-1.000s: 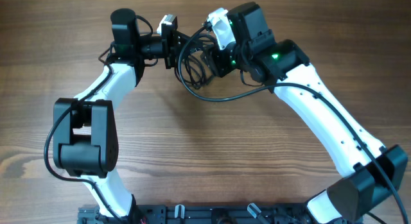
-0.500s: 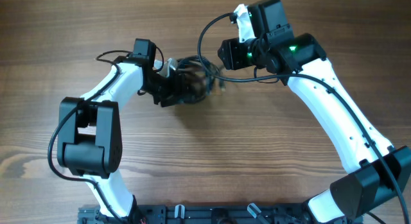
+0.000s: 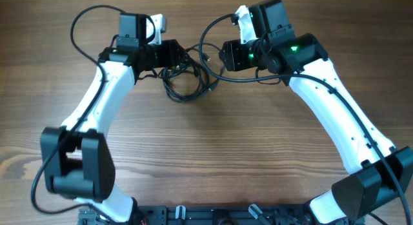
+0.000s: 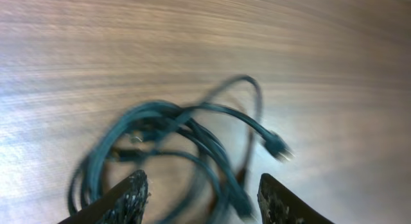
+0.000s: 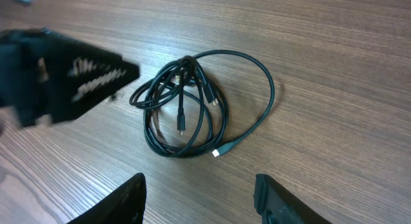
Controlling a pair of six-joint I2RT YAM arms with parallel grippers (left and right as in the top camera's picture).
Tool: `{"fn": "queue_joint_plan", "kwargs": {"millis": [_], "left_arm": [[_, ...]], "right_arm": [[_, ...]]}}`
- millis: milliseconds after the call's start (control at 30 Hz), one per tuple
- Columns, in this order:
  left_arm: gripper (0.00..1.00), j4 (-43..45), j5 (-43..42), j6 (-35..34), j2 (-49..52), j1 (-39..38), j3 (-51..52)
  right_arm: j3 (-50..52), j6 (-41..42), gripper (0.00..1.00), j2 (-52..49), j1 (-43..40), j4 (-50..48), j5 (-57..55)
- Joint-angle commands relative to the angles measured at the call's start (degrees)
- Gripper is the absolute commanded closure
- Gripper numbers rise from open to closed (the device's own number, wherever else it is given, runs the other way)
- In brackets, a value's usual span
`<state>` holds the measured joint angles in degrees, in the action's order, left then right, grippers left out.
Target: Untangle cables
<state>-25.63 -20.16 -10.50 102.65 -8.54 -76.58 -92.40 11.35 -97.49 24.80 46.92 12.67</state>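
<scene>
A tangle of dark cables lies on the wooden table between my two arms, with one loop reaching toward the right arm. My left gripper hovers at the bundle's far-left edge. In the blurred left wrist view its fingers stand apart above the cable strands, gripping none, and a plug shows to the right. My right gripper sits to the right of the bundle. It is open and empty, with the coiled cables and a light-tipped plug ahead of it.
The left gripper appears as a dark blurred shape at the left of the right wrist view. Bare wooden tabletop spreads in front of the bundle. The arms' own cables loop beside each wrist.
The left gripper was shut on the cables a second ago; it has opened, dipped toward the bundle and moved left. The cables now lie loose. The right arm has held still lately.
</scene>
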Motion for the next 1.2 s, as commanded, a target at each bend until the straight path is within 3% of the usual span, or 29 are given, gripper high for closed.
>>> {"fn": "queue_joint_plan", "kwargs": {"millis": [0, 133, 233, 400, 533, 700, 867, 1100, 1167], "left_arm": [[0.42, 0.7, 5.8, 1.1, 4.8, -0.2, 0.1], [0.40, 2.0, 6.3, 2.2, 8.0, -0.2, 0.1], [0.40, 6.4, 6.3, 8.8, 11.1, 0.6, 0.1], [0.36, 5.5, 5.6, 9.0, 14.2, 4.2, 0.1], [0.37, 4.7, -3.2, 14.8, 15.1, 7.6, 0.1], [0.41, 5.1, -3.6, 15.9, 17.0, 6.4, 0.1], [0.49, 5.8, 0.2, 16.3, 19.2, 4.2, 0.1], [0.96, 5.9, 2.0, 12.4, 19.2, 1.9, 0.2], [0.96, 5.3, 2.4, 11.8, 17.0, 1.6, 0.0]], "right_arm": [[-0.9, 0.7, 0.44, -1.4, 0.2, 0.4, 0.9], [-0.9, 0.7, 0.44, -1.7, 0.2, 0.7, 0.9], [-0.9, 0.7, 0.44, -1.7, 0.2, 0.7, 0.9], [-0.9, 0.6, 0.44, -1.7, 0.2, 2.2, 0.9], [-0.9, 0.6, 0.43, -1.7, 0.2, 1.7, 0.9], [-0.9, 0.6, 0.42, -1.7, 0.2, 1.2, 0.9], [-0.9, 0.6, 0.42, -1.7, 0.2, 1.4, 0.9], [-0.9, 0.7, 0.41, -1.7, 0.2, 1.3, 0.9], [-0.9, 0.6, 0.41, -1.7, 0.2, 1.3, 0.9]]}}
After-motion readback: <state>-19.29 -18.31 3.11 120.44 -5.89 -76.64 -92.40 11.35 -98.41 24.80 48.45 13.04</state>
